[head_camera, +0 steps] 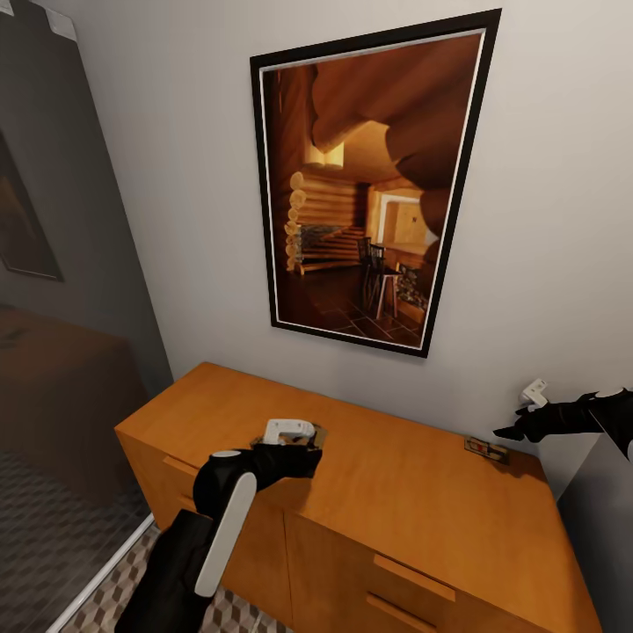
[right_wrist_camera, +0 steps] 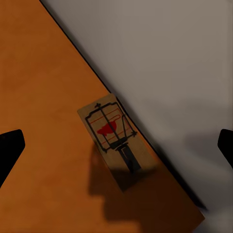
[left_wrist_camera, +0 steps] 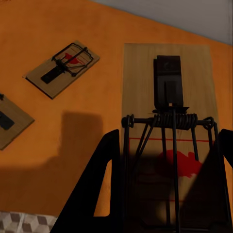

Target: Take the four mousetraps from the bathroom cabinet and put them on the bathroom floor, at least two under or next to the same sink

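Left gripper [left_wrist_camera: 170,194] is spread around one mousetrap [left_wrist_camera: 167,111] lying on the cabinet [head_camera: 396,475]; right gripper [head_camera: 527,426] hangs released. No trap has reached the floor yet.

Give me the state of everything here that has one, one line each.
Left gripper: open, fingers straddling the near mousetrap.
Right gripper: open, hovering above the far mousetrap.
Flat wooden mousetraps: lying flat on the cabinet top.
Orange-brown wooden cabinet: drawers closed.
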Available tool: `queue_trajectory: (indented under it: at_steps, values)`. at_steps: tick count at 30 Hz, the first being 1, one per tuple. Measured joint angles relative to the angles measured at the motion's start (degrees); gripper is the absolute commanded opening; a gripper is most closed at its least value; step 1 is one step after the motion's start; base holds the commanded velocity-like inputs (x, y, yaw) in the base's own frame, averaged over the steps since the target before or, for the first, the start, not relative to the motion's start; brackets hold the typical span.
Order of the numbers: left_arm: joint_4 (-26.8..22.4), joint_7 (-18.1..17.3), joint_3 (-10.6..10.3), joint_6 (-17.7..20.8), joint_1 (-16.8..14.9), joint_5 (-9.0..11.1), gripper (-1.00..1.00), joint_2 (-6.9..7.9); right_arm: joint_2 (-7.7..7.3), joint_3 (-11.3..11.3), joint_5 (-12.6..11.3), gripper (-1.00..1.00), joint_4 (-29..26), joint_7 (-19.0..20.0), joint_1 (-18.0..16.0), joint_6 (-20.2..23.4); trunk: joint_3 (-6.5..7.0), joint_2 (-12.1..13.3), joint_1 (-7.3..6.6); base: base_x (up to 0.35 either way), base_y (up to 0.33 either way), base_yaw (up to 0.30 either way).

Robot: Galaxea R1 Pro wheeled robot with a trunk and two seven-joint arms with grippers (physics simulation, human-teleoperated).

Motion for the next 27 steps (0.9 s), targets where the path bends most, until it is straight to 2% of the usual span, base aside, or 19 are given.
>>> queue_trajectory:
  at_steps: [4,15,27]
  values:
    - [0.0,0.0,-0.9,0.0,0.0,-0.1,-1.00,0.00,0.03,0.0,0.0,1.00,0.0,0.0,0.0,0.0,0.00,0.0,0.00,0.000,0.000,0.000]
    - [0.0,0.1,-2.9,0.0,0.0,-0.2,-1.00,0.00,0.05,0.0,0.1,1.00,0.0,0.0,0.0,0.1,-1.98,-4.4,2.42,0.000,0.000,0.000]
    - [0.0,0.1,-3.3,0.0,0.0,-0.4,-1.00,0.00,0.09,0.0,1.3,1.00,0.0,0.2,0.0,0.1,-4.14,-9.2,5.06,0.000,0.000,0.000]
